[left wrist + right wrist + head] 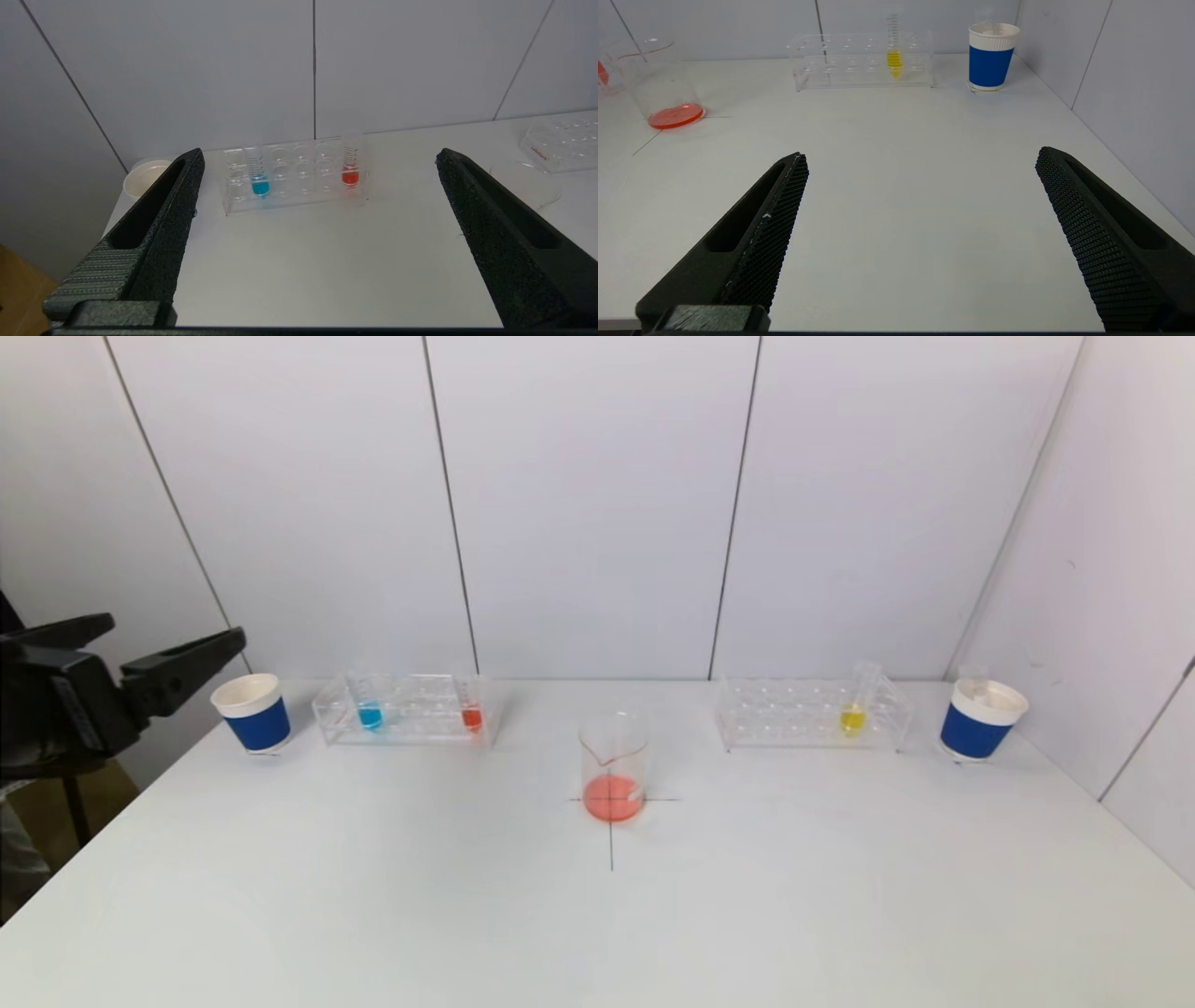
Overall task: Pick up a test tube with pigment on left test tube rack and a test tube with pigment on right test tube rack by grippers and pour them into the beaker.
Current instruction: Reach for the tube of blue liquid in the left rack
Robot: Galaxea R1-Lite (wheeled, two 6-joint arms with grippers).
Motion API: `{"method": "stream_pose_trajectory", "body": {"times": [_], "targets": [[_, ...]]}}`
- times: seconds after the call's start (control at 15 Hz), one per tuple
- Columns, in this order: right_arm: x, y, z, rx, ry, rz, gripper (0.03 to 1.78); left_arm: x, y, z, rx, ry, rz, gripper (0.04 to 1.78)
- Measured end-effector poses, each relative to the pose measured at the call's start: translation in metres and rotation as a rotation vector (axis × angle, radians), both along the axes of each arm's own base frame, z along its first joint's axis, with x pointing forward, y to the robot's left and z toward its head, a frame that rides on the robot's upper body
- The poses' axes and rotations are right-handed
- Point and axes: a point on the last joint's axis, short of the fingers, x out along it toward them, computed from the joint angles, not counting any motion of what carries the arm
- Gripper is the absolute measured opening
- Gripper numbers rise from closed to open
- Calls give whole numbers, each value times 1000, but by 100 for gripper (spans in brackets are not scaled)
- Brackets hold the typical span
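We see the left gripper [168, 653] hanging at the table's left edge, jaws spread wide and empty; the right gripper [920, 186] shows only in its own wrist view, also wide apart, well above the near table. In the left rack [408, 710] stand a blue tube [370, 707] and a red tube [471, 707]; the right rack [810, 711] holds one yellow tube [854, 706]. The beaker [613, 768] sits between the racks with orange liquid already in it. We judge these tubes light, rigid, smooth and breakable — best pinched gently on the bare upper wall, above the pigment and clear of the rack, then lifted straight up.
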Motion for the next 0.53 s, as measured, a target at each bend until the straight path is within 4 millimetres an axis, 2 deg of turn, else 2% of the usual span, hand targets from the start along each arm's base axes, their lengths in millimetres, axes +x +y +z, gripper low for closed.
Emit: {"method": "stream_pose_trajectory", "body": {"times": [0.53], "targets": [[0,0,0,0,0,0,177,85,1,-41,0,62,20,173]]}}
